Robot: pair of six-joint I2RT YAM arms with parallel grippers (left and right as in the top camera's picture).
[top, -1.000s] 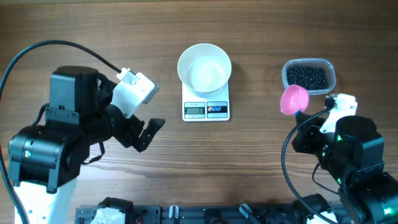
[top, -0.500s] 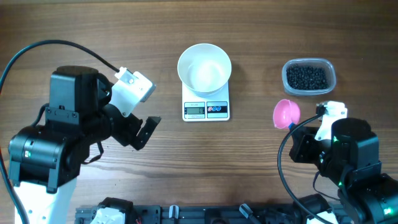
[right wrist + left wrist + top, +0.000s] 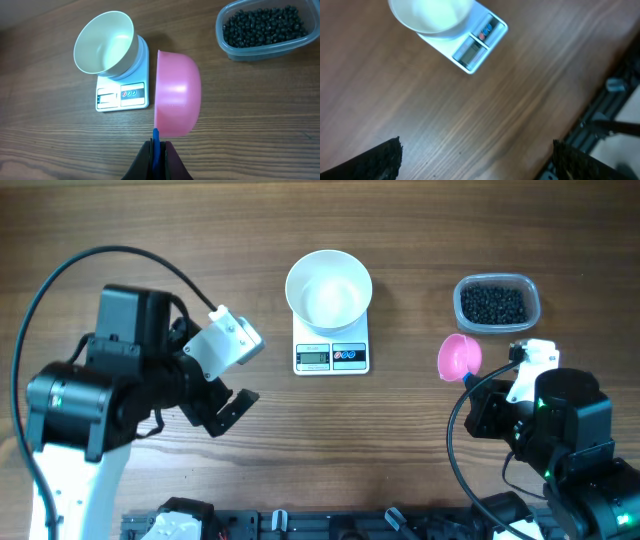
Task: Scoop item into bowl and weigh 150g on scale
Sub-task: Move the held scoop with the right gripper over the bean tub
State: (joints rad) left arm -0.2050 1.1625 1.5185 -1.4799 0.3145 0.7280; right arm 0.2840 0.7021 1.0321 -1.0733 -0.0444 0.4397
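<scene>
Wood-grain tabletop (image 3: pixel 150 220) spans the scene. Near left, the blocky black left gripper (image 3: pixel 225 410) hangs with its jaws wide apart, gripping nothing. At right, the right gripper (image 3: pixel 157 160) pinches the thin blue handle (image 3: pixel 156 145) of a smooth pink scoop (image 3: pixel 459 357). Far centre, the flat white rectangular scale (image 3: pixel 331 356) carries the round white bowl (image 3: pixel 328 288). Far right, a clear, rounded plastic tub (image 3: pixel 534 300) holds the small, round black beans (image 3: pixel 493 303).

White bowl (image 3: pixel 328 290) sits upright and empty on the little white scale (image 3: pixel 331 356); black beans (image 3: pixel 492 303) heaped well apart.
</scene>
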